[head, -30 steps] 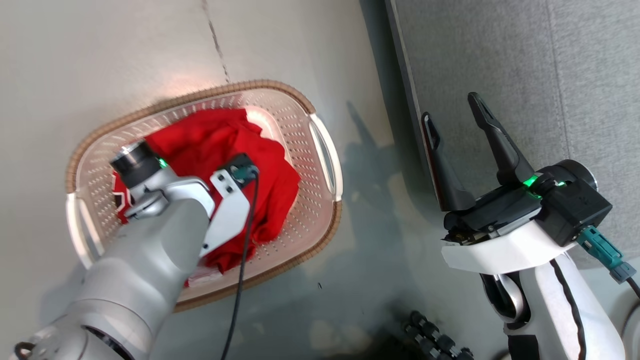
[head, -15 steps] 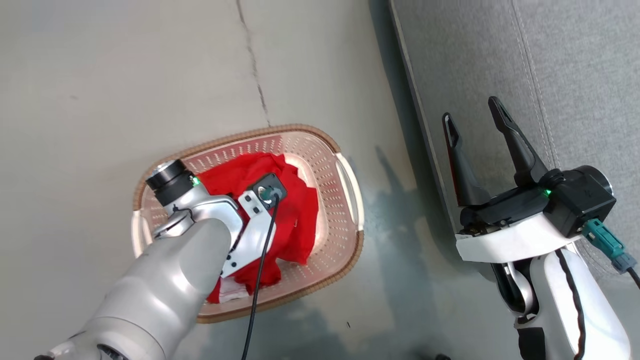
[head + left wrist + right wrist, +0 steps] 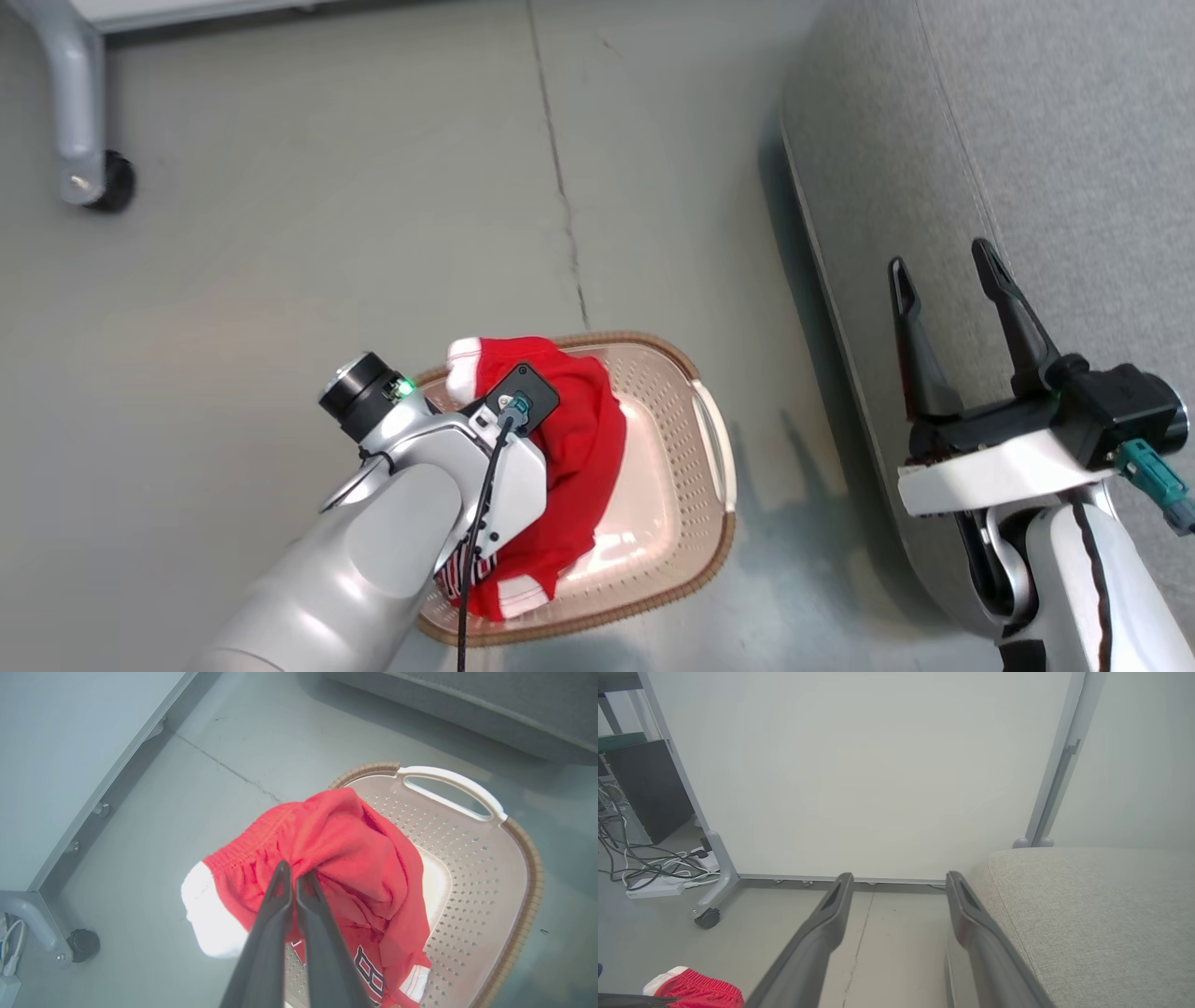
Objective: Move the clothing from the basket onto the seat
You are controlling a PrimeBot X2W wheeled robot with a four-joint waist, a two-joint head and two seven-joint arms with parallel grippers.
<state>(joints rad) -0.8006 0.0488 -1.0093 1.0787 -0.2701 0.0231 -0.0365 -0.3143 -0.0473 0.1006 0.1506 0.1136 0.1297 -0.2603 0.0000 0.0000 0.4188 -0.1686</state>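
Two fingers [image 3: 273, 914] of the left gripper [image 3: 293, 877] clamp tight on the clothing [image 3: 355, 858], bunched red cloth held up over the basket [image 3: 528, 858], likely to clear its rim. Right gripper [image 3: 943, 261] hangs spread, empty, beside the seat [image 3: 1027, 140].

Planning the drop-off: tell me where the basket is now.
The basket sits on the floor at the head view's lower middle, left of the grey seat, beneath the left gripper pinching the red clothing.

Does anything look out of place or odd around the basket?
The clothing, pinched in the left gripper, hangs bunched over the basket; its white edge sticks out beyond it above the floor. No damage.
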